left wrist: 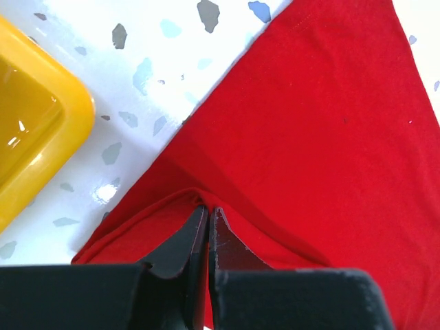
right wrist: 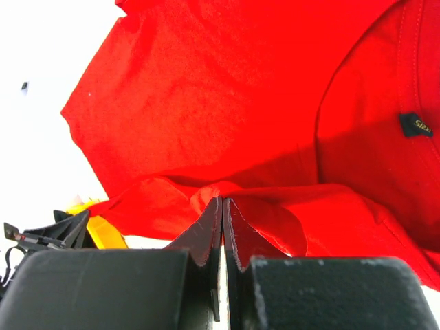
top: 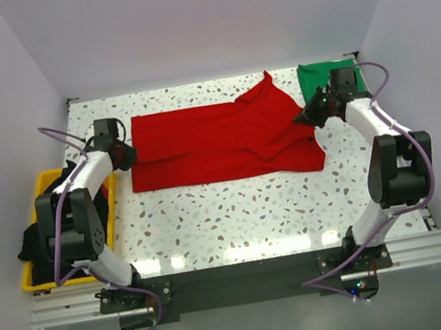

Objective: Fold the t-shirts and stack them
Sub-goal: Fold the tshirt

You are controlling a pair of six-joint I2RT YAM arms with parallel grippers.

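Observation:
A bright red t-shirt [top: 216, 140] lies spread across the middle of the table. My left gripper [top: 127, 153] is shut on its left edge, where the cloth puckers at the fingertips [left wrist: 207, 210]. My right gripper [top: 304, 118] is shut on its right side, with a fold of red cloth [right wrist: 227, 124] pinched at the tips [right wrist: 222, 201]. A green t-shirt [top: 323, 78] lies folded at the far right corner, behind the right gripper. A black t-shirt [top: 33, 239] sits in the yellow bin.
A yellow bin [top: 46, 178] stands at the table's left edge, just beside the left arm; its corner shows in the left wrist view [left wrist: 38, 120]. White walls close in the back and both sides. The speckled tabletop [top: 237, 213] runs in front of the red shirt.

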